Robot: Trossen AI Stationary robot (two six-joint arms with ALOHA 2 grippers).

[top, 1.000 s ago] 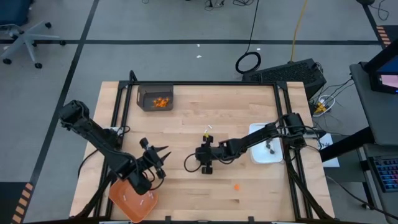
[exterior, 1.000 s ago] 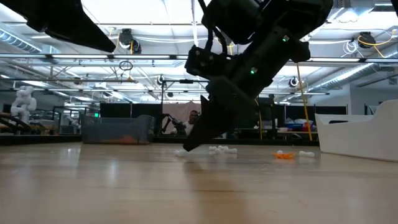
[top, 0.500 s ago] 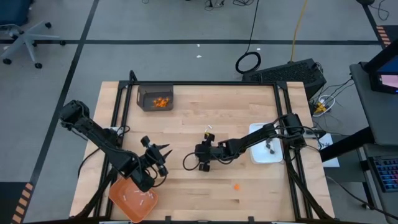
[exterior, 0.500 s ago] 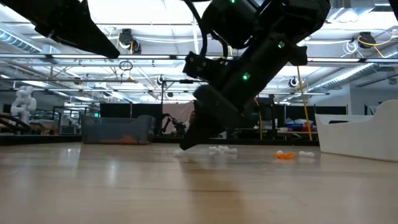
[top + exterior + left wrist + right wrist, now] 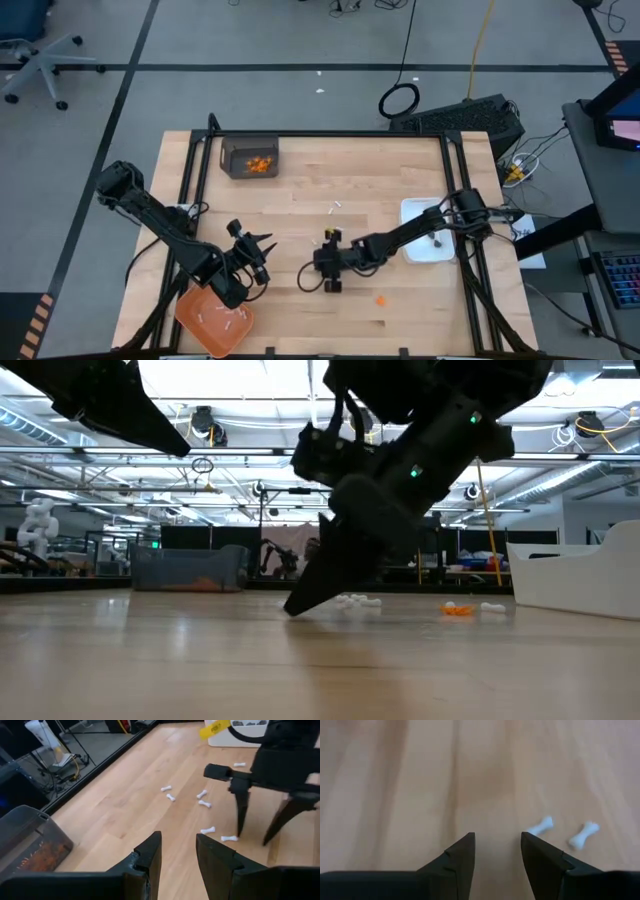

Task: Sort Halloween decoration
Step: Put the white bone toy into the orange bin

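Pale wooden table (image 5: pixel 300 200). White sticks (image 5: pixel 205 830) lie scattered near the table's middle, one orange bit (image 5: pixel 380 299) just beyond. Right gripper (image 5: pixel 333 285), fingers parted and empty, has shifted nearer that bit: next pick likely starting. Left gripper (image 5: pixel 262 240), parted and empty, waits beside the orange tray (image 5: pixel 192 318).

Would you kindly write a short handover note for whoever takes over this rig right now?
Left end effector: open, empty, hovering beside the orange tray.
Right end effector: open, empty, tips low over the white sticks mid-table.
Done: several white sticks lie in the orange tray; orange bits sit in the grey bin; something small and dark is in the white dish.
Left: about seven white sticks loose around the right end effector, one more farther up the table, and one orange bit near the front edge.
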